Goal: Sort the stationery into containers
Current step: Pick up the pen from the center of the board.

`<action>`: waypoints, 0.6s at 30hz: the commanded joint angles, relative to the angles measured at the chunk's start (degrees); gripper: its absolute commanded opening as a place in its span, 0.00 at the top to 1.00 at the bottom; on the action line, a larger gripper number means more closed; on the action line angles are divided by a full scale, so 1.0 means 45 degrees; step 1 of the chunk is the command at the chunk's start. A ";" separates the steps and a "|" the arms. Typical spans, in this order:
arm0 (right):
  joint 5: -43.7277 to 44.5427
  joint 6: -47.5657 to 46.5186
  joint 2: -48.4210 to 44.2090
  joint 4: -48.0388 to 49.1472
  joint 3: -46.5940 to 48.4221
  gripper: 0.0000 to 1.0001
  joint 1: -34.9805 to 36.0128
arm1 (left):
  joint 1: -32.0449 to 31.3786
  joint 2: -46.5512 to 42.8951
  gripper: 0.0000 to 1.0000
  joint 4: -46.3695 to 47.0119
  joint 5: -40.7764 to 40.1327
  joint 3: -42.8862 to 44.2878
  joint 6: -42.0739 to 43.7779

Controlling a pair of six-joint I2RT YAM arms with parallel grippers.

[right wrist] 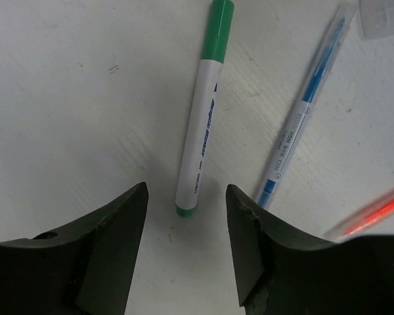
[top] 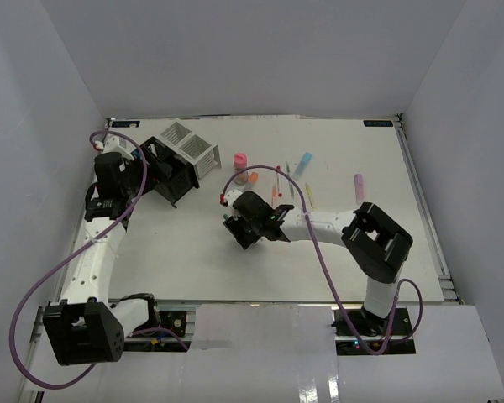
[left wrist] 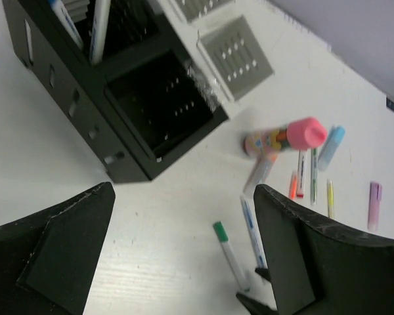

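One relation matters here: the green marker lies flat on the table, its long axis running almost straight away from the right gripper. The green cap is at the far end and the white tail at the near end. That tail sits in the gap between the jaws, which stand apart with bare table showing on either side of it; they grip nothing. Their closing line crosses the marker's length nearly square-on, so a pinch should meet the barrel on its two sides. The catch, as I judge it, is that the jaws straddle only the very end, not the middle, so the marker could droop cap-down when lifted. Reaching a little further along the barrel looks wiser. A blue pen lies just beside the marker on its right, angled slightly away, close to the right-hand jaw but apart from it. The left gripper is spread wide and empty, hovering near the black box and well apart from the marker. The right arm is plainly the nearer one.
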 commanded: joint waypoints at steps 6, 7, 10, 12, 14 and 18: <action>0.0405 -0.0342 0.1198 -0.0567 0.0878 0.54 0.0299 | -0.0364 -0.0929 0.02 -0.0292 0.1676 -0.0999 -0.0279; 0.0444 -0.0362 0.1315 -0.0587 0.0879 0.54 0.0338 | -0.0384 -0.0910 0.02 -0.0292 0.1736 -0.1018 -0.0318; 0.0542 -0.0343 0.1374 -0.0587 0.0762 0.67 0.0378 | -0.0442 -0.0851 0.02 -0.0292 0.1989 -0.1057 -0.0416; 0.0581 -0.0343 0.1278 -0.0471 0.0490 0.85 0.0417 | -0.0501 -0.0774 0.02 -0.0331 0.2009 -0.1135 -0.0494; 0.0562 -0.0343 0.0810 -0.0256 0.0216 0.91 0.0456 | -0.0559 -0.0734 0.02 -0.0428 0.2184 -0.1194 -0.0591; 0.0523 -0.0245 -0.0478 0.0659 -0.0622 0.92 0.0573 | -0.1044 -0.0753 0.02 -0.0468 0.2849 -0.1486 -0.1098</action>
